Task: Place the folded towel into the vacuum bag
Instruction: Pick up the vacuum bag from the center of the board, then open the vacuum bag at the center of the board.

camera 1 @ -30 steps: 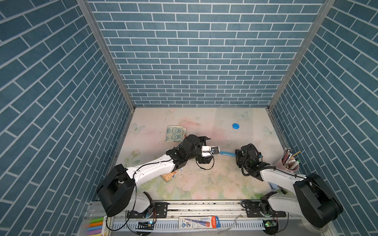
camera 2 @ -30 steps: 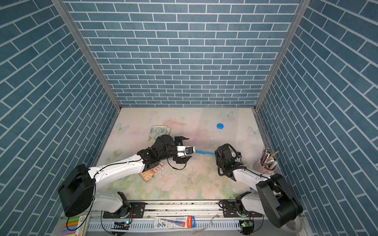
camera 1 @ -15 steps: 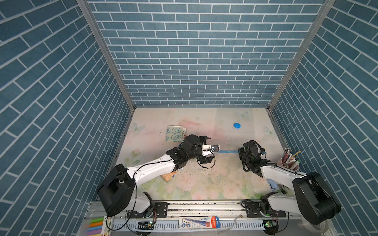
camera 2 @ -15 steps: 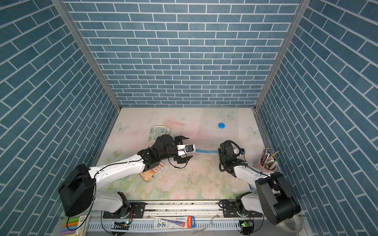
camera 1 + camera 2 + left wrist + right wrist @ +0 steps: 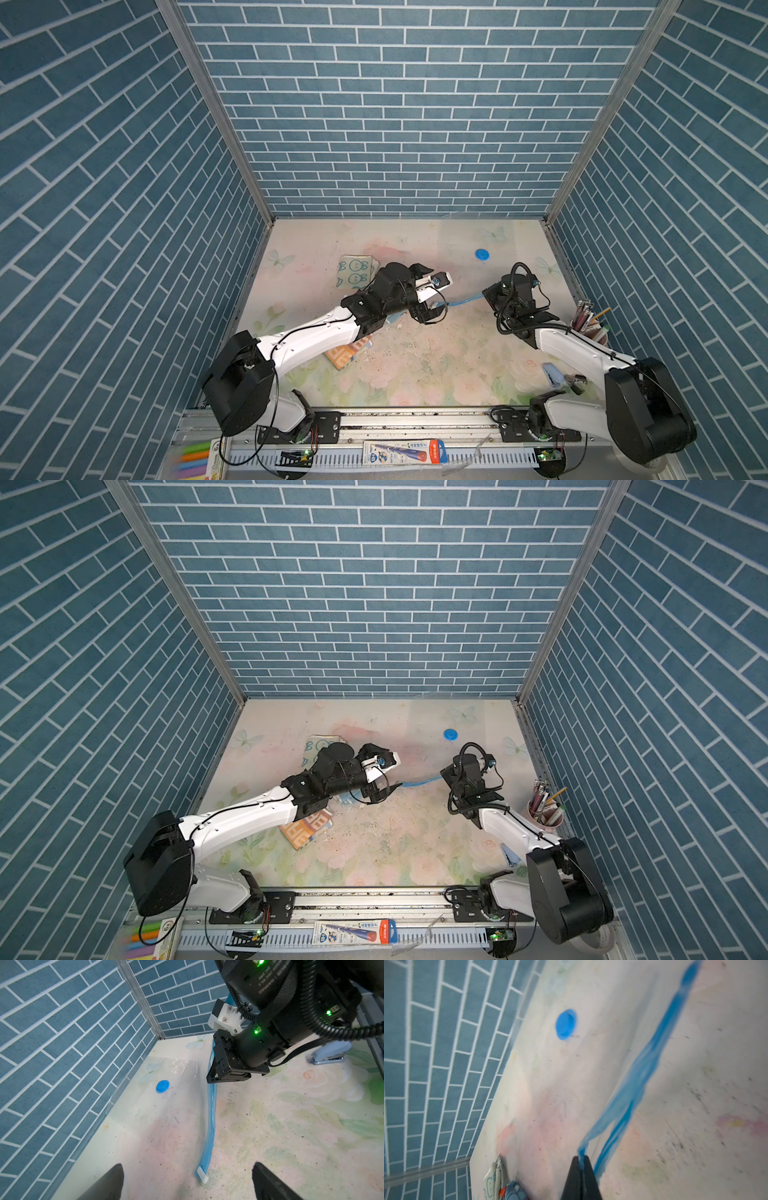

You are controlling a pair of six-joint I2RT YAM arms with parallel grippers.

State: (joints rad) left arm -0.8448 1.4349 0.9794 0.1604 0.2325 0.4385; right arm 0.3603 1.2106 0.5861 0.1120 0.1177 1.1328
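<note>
The right end effector [image 5: 580,1160] grips the blue strip [image 5: 643,1068] of the bag [image 5: 170,1109], the left end effector [image 5: 187,1169] hangs released; next, probably lift that strip.

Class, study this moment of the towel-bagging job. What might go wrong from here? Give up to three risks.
1. The right gripper pinches only a thin edge of the blue zip strip; the slick plastic may slip out when lifted.
2. The left gripper stands open over the strip's end with the white slider; grabbing both layers would keep the vacuum bag shut.
3. The left arm overlies an orange cloth; moving may drag it.
</note>
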